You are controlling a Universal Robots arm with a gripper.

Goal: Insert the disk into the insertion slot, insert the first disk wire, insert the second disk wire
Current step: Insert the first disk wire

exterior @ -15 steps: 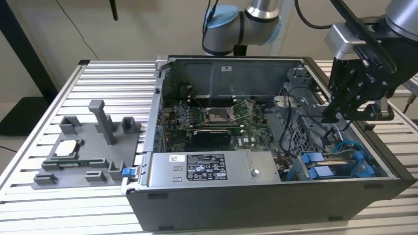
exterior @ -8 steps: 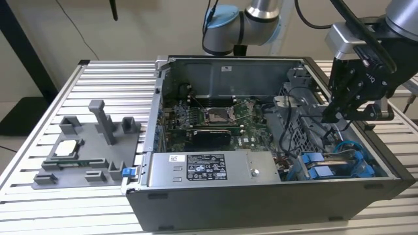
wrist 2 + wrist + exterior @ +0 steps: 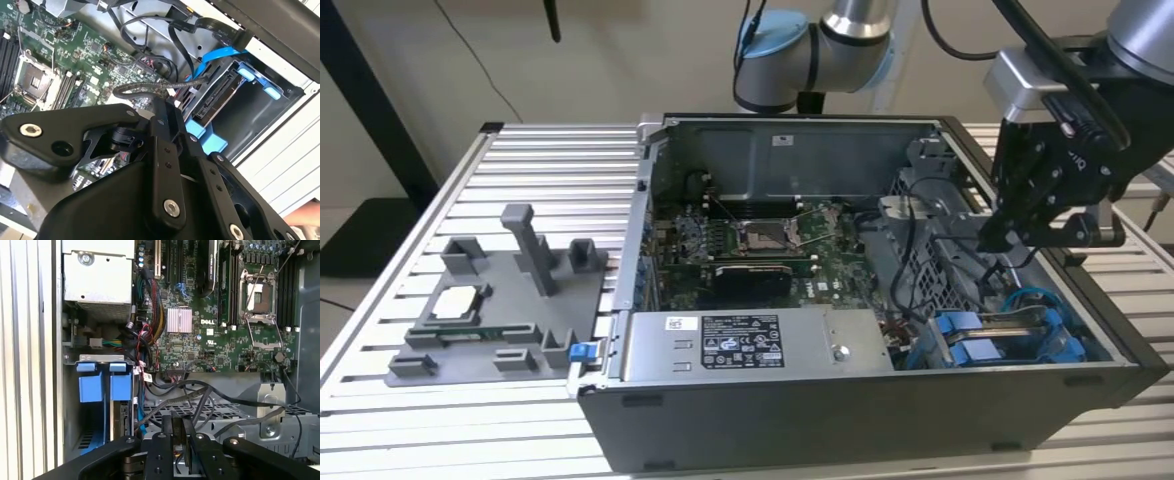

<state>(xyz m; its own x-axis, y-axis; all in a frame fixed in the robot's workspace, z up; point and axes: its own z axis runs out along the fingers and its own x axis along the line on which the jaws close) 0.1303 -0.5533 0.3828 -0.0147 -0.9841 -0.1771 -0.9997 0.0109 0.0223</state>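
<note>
The disk sits inside the insertion slot, its blue carrier tabs sticking out at the open end. In the first wrist view the same blue tabs stand over the disk's edge. In the exterior view the slot lies at the case's near corner on the exterior view's right. My gripper hangs above the drive cage, its fingers pressed together on a grey braided wire. A flat blue wire runs down toward the disk's end.
The open computer case holds a motherboard, an empty processor socket, a labelled power supply and a perforated cage crossed by black cables. A grey fixture with a small chip stands on the slatted table at the exterior view's left.
</note>
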